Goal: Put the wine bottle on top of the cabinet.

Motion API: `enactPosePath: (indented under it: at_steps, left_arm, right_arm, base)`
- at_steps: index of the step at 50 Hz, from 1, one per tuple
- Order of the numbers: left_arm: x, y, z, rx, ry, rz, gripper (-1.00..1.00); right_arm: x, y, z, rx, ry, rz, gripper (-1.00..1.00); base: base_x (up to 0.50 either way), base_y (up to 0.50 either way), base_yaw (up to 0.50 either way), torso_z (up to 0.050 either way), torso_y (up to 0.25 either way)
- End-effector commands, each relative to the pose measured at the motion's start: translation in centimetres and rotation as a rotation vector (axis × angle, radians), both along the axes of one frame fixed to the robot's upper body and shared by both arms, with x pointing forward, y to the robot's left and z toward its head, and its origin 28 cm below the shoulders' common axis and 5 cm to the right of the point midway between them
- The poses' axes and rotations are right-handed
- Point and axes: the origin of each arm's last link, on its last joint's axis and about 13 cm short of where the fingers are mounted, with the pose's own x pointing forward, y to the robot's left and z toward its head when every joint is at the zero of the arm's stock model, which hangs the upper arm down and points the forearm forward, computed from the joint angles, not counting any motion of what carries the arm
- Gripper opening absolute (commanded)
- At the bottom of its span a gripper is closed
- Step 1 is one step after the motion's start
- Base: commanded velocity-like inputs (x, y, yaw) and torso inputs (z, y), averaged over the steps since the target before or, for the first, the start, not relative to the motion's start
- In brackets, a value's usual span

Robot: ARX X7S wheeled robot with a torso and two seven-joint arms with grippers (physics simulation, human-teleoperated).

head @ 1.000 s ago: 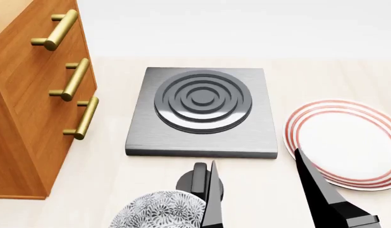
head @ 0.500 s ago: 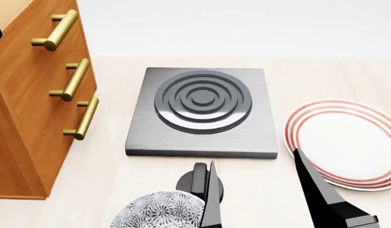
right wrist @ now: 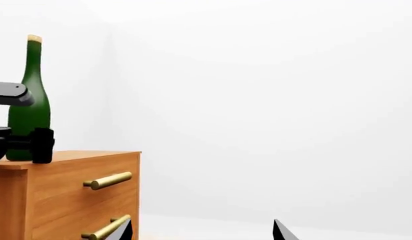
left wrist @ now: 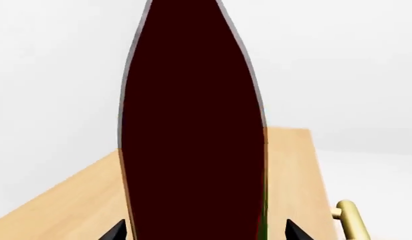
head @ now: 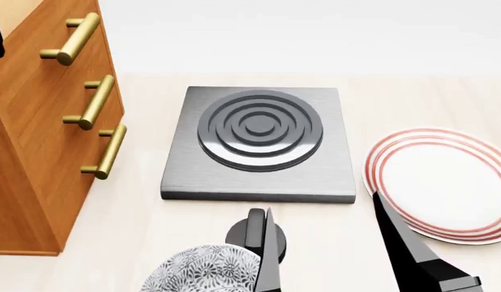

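The wine bottle [right wrist: 27, 105] is dark green with a tan cork. It stands upright on top of the orange-brown cabinet [right wrist: 66, 185], near its edge. In the left wrist view its dark body [left wrist: 192, 125] fills the middle, over the cabinet top [left wrist: 296, 165]. My left gripper [left wrist: 206, 232] is open around the bottle's lower body, with a thin gap showing at each fingertip. The right wrist view shows that gripper [right wrist: 19, 140] at the bottle's base. My right gripper [head: 323, 202] hangs open and empty over the table, well away from the cabinet [head: 39, 121].
A grey square burner plate [head: 259, 143] lies mid-table. To its right is a red-ringed white plate [head: 445, 182]. A patterned bowl [head: 202, 271] and a black round object [head: 248, 234] sit at the near edge. Brass handles [head: 92, 100] stick out from the cabinet front.
In the head view a dark part of the left arm has come further into sight at the upper left corner. The right gripper has shifted slightly left.
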Motion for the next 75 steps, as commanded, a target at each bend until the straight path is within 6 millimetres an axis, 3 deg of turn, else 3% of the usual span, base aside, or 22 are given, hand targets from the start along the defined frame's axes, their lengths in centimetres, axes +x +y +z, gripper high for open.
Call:
enactPosePath:
  at_steps: [1, 15, 25, 44, 47, 62, 75]
  left_arm:
    - [-0.3, 0.1, -0.9, 0.125, -0.042, 0.038, 1.0]
    - [-2.0, -0.2, -1.2, 0.074, -0.159, 0.066, 1.0]
    - [-5.0, -1.1, -1.4, 0.084, -0.285, 0.036, 1.0]
    - [-11.5, -4.8, -1.2, 0.039, -0.481, -0.146, 1.0]
    - [-12.5, -5.4, -1.6, 0.093, -0.494, -0.168, 1.0]
    - [-16.9, -7.8, -4.8, 0.043, -0.509, -0.258, 1.0]
    - [-19.9, -9.7, -5.8, 0.051, -0.491, -0.39, 1.0]
  right_arm:
    - [0.0, 0.0, 0.0, -0.002, 0.001, 0.002, 1.0]
    - [-0.1, 0.1, 0.2, -0.002, -0.001, 0.006, 1.0]
    - [-0.2, 0.1, 0.2, -0.002, -0.002, 0.008, 1.0]
    - [-0.2, 0.3, 0.2, -0.005, -0.004, 0.017, 1.0]
    - [-0.3, 0.3, 0.2, -0.004, -0.005, 0.016, 1.0]
    - [-0.2, 0.4, 0.2, -0.008, -0.008, 0.022, 1.0]
    - [-0.3, 0.6, 0.2, -0.014, -0.007, 0.028, 1.0]
  base:
    - [0.0, 0.0, 0.0, 0.0, 0.0]
    - [0.0, 0.0, 0.0, 0.0, 0.0]
    - [0.0, 0.0, 0.0, 0.0, 0.0]
    - [0.0, 0.0, 0.0, 0.0, 0.0]
    - [0.0, 0.0, 0.0, 0.0, 0.0]
    - [0.0, 0.0, 0.0, 0.0, 0.0]
    - [0.0, 0.0, 0.0, 0.0, 0.0]
